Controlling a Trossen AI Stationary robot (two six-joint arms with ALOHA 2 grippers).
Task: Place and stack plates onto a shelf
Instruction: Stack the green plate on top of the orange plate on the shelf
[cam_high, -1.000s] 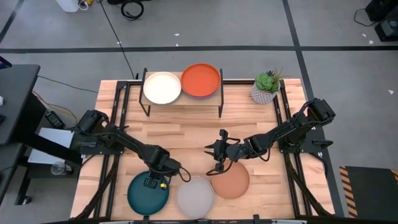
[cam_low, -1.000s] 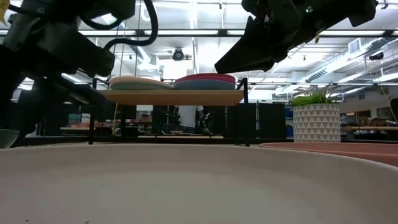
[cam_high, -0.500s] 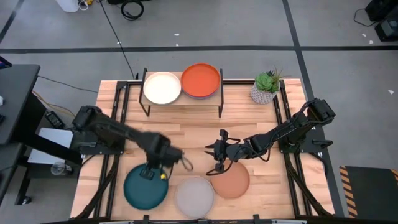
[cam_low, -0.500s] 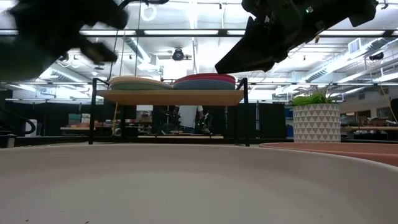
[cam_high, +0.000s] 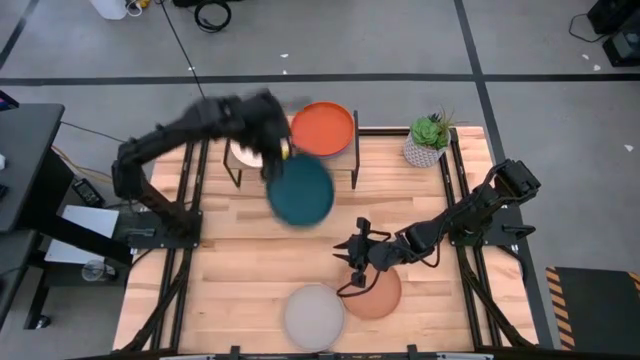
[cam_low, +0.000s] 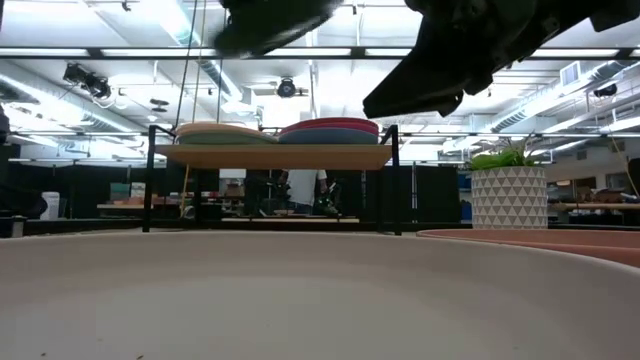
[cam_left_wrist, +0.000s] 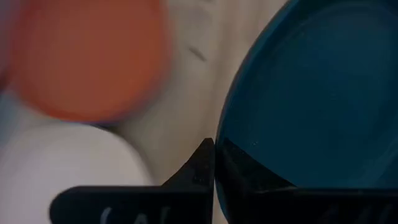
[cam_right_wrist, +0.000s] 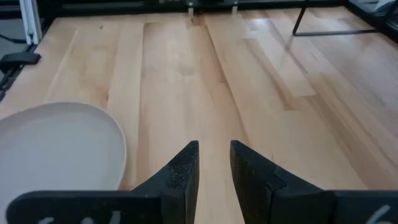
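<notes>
My left gripper (cam_high: 283, 160) is shut on the dark teal plate (cam_high: 301, 190), held high in the air just in front of the shelf (cam_high: 355, 170). On the shelf a cream plate (cam_high: 250, 150) tops the left stack and an orange plate (cam_high: 322, 128) tops the right one. The grey plate (cam_high: 313, 316) and the salmon plate (cam_high: 375, 292) lie flat on the table near its front edge. My right gripper (cam_high: 350, 262) is narrowly open and empty, low over bare wood beside the salmon plate's far left rim. My left gripper pinches the teal plate's rim (cam_left_wrist: 219, 149) between its two fingers, one finger on each face. The plate is lifted clear of the table and reaches out from the fingers toward the table's near right.
A potted plant (cam_high: 428, 140) in a white pot stands at the far right, beside the shelf. Bare wood lies between the shelf and the two plates at the front. The low view shows the shelf's board (cam_low: 280, 156) with its two plate stacks.
My left gripper has lifted the teal plate off the table's near left and swung it up and toward the far edge, to just in front of the shelf. The plate hangs clear of the table. My right gripper has shifted a little toward the near edge.
</notes>
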